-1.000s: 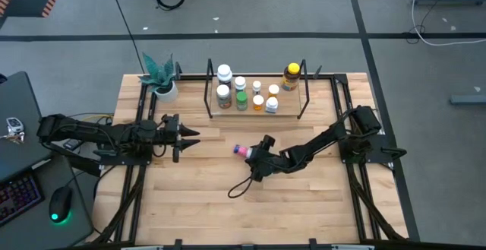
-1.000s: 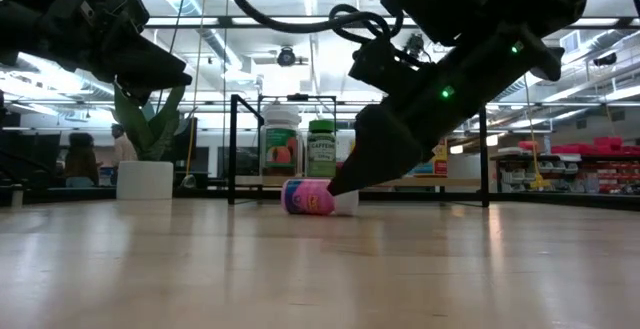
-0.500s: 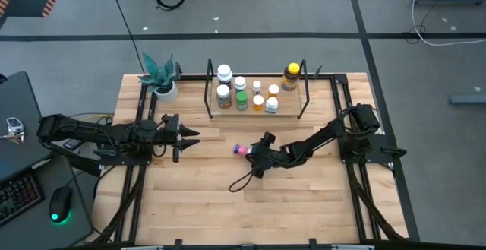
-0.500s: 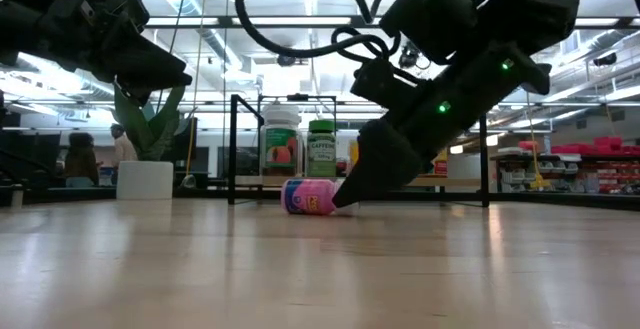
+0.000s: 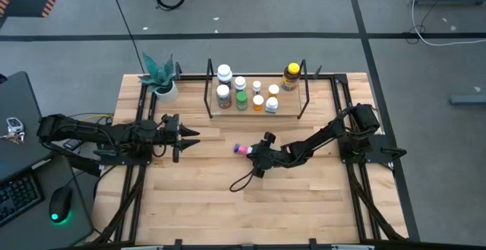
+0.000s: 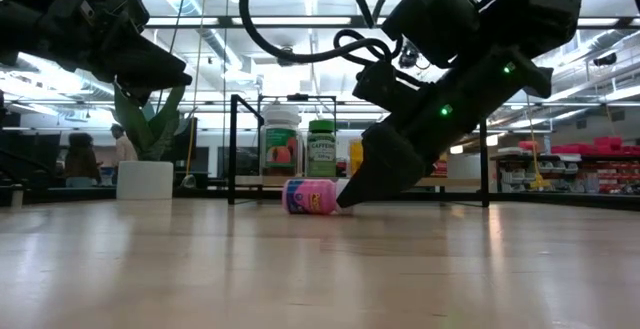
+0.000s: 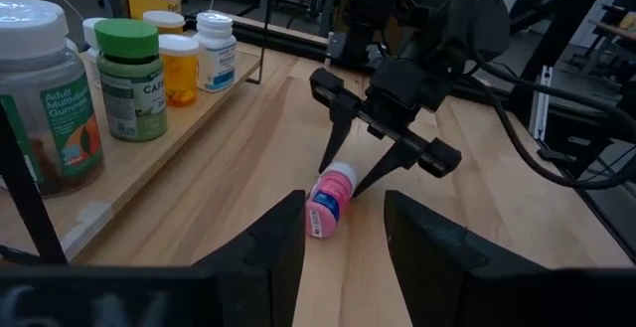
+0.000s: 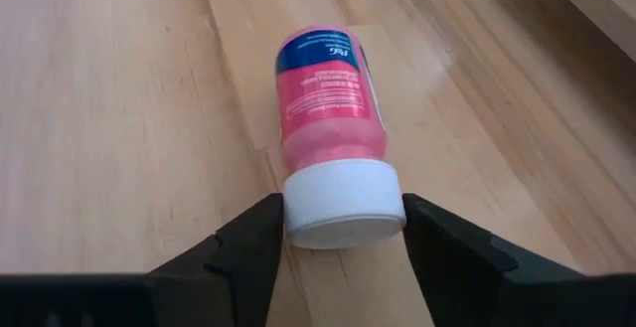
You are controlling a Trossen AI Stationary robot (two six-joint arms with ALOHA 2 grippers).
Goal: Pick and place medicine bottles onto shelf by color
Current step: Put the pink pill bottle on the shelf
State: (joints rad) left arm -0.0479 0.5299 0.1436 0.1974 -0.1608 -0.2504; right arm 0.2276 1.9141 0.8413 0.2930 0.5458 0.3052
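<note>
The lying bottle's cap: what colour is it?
White, on the pink bottle with its cap; clearest in the right wrist view.

Left wrist view: big white-capped bottle (image 7: 45,98) on the shelf (image 7: 149,158), label reads "Adult Multivitamin Gummies". Green bottle (image 7: 129,81) beside it shows "CA…", rest cut off; low view gives "CAFFEINE" on it (image 6: 321,149). Pink bottle (image 8: 333,118) lying on the table: blue band with a small "P&G" mark; other print too small to read.
</note>
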